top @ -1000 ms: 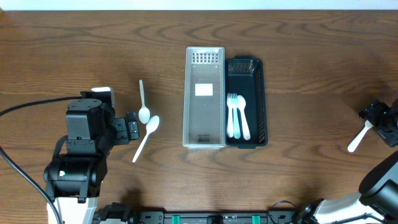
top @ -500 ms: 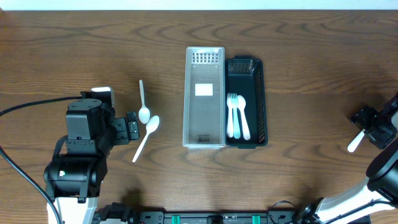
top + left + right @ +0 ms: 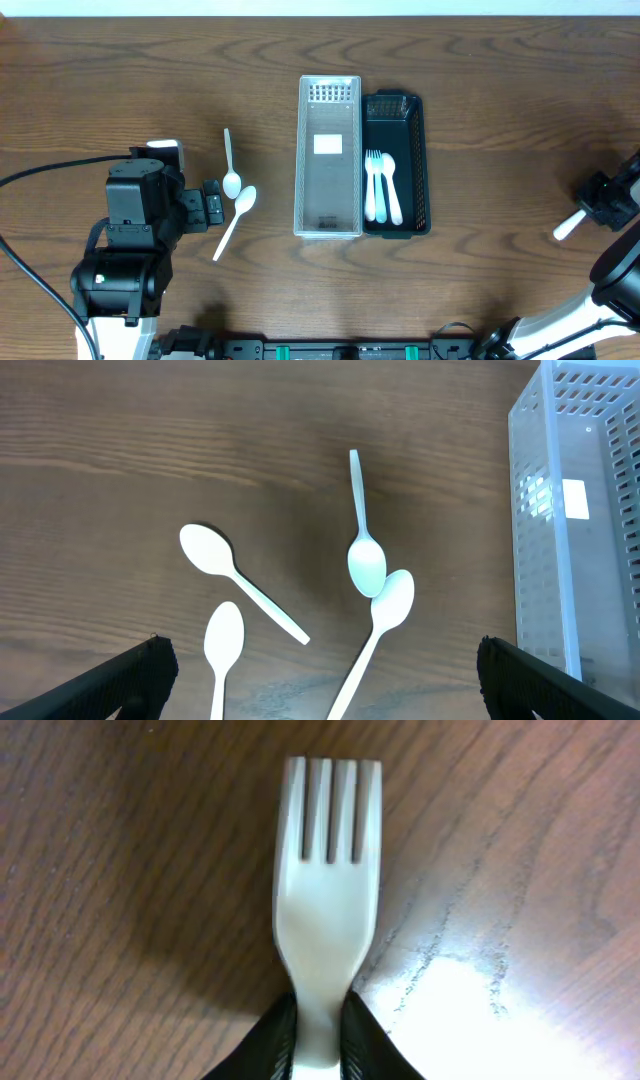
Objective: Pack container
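Observation:
A clear plastic container [image 3: 329,170] stands mid-table, touching a black basket [image 3: 418,165] that holds white cutlery [image 3: 381,187]. Far right, my right gripper [image 3: 597,208] is shut on the handle of a white fork [image 3: 567,227]. In the right wrist view the fork [image 3: 328,890] lies flat on the wood, tines pointing away, with the gripper [image 3: 318,1045] pinching its neck. Left of the container lie several white spoons [image 3: 365,555]. My left gripper [image 3: 322,670] hovers open over them, its fingers [image 3: 135,675] wide apart. The container's wall [image 3: 585,520] shows at the right of that view.
The left arm's black body [image 3: 140,235] and its cable [image 3: 40,175] fill the front left. In the overhead view two spoons [image 3: 232,182] show; the others are hidden under the arm. Bare wood lies between the basket and the right gripper.
My right gripper has shut on the fork's handle, and the fork has shifted slightly to the left. The left arm and spoons have not moved.

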Motion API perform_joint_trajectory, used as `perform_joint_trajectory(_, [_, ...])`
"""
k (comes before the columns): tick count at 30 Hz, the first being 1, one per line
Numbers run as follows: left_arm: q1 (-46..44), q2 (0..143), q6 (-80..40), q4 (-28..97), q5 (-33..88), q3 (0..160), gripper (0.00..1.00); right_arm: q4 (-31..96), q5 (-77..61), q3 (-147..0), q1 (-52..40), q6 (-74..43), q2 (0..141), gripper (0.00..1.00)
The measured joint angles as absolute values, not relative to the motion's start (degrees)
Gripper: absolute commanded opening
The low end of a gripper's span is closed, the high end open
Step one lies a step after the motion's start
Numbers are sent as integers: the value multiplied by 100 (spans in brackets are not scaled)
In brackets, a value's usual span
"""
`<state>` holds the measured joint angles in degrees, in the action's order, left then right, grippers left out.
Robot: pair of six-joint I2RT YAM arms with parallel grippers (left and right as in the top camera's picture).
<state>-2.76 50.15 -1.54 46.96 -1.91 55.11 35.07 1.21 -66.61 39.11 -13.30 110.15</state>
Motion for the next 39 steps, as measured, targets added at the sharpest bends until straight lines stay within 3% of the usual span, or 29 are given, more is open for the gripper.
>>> perform_joint_trajectory(3, [-276, 5015, -154, 4698, -191, 5511, 98, 3529, 56, -6681, 3911, -1428, 11015, 2])
perform_joint_trajectory(13, [-276, 5015, -154, 4696, -191, 5511, 98, 4265, -344, -6788, 3555, -1551, 10886, 1])
perform_joint_trajectory(26, [-276, 5015, -154, 4700, -191, 5511, 98, 4987, -825, -8272, -54, -1586, 8993, 6])
perform_joint_trajectory(31, [-276, 5015, -154, 4720, -191, 5511, 98, 5009, -727, -8276, -1205, -1702, 9295, 7])
perform_joint_trajectory(39, [-276, 5015, -154, 4740, -191, 5511, 98, 4993, -443, -8202, -2003, -1756, 10506, 13])
